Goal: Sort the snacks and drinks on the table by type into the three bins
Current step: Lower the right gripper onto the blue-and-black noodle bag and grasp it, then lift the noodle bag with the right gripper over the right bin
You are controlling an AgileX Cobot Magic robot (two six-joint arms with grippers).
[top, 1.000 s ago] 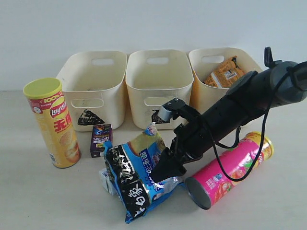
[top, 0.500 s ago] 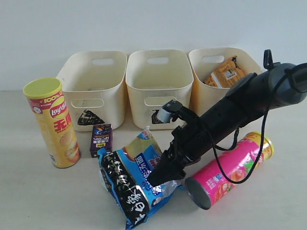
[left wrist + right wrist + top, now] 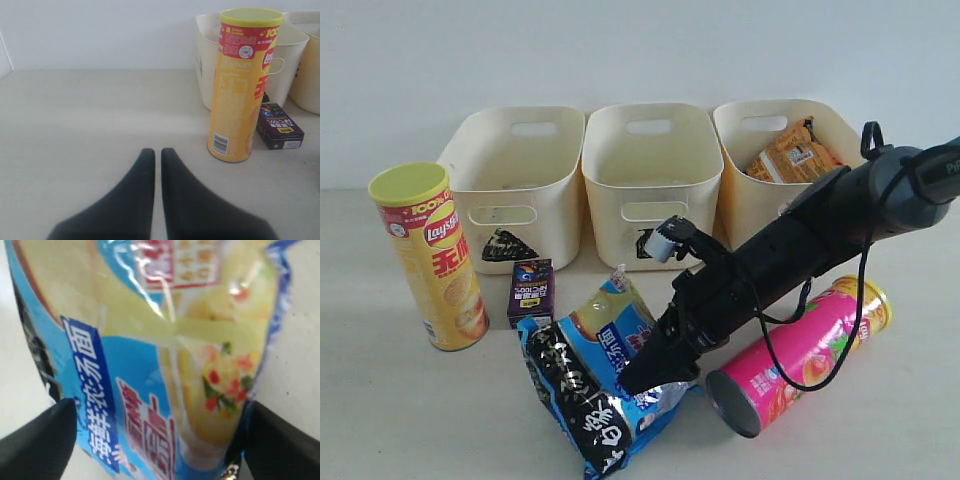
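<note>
Over the blue foil bag (image 3: 588, 368) | grasp step | right gripper (image 3: 648, 374) wide, astride it | next: close, lift.

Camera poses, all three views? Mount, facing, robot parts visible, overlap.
Exterior: off-arm, before the table, facing the three bins; shows right arm and right end effector.
Left wrist: on left arm, low, facing yellow Lay's tube and purple carton; shut left end effector shows.
Right wrist: on right arm, close over blue bag; open fingertips straddle it.
Shared: exterior and left wrist see tube and carton; exterior and right wrist, the bag.
</note>
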